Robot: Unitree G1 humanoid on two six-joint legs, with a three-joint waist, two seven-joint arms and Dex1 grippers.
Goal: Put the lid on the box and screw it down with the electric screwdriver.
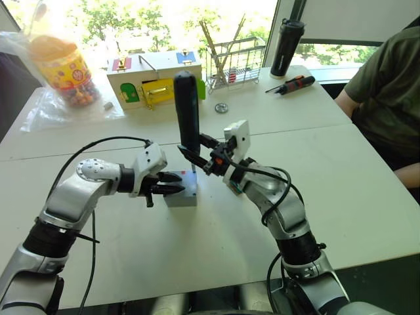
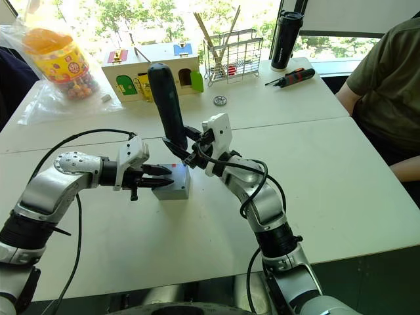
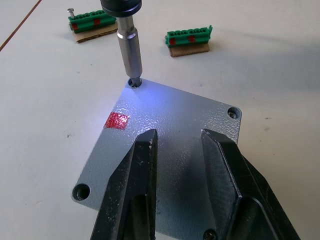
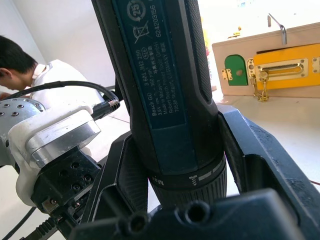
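Note:
The grey lid (image 3: 175, 125) lies flat on the small grey box (image 1: 182, 195) at mid-table; a red mark (image 3: 116, 120) shows on its top. My right gripper (image 1: 195, 147) is shut on the dark electric screwdriver (image 1: 186, 111), holding it upright over the box. Its metal bit (image 3: 131, 55) stands in one corner screw hole of the lid, and the tool's light shines on the plate. At the box's left side my left gripper (image 1: 177, 183) is open, its fingers (image 3: 135, 165) spread just above the lid with nothing between them.
Two green screw holders (image 3: 189, 40) lie on the table to the right of the box. At the back stand a wooden box with coloured doors (image 1: 154, 82), a wire rack (image 1: 236, 62), a black bottle (image 1: 287, 47), a black-and-orange screwdriver (image 1: 292, 84) and a bagged jar (image 1: 62, 69). A person (image 1: 387, 85) sits at the right.

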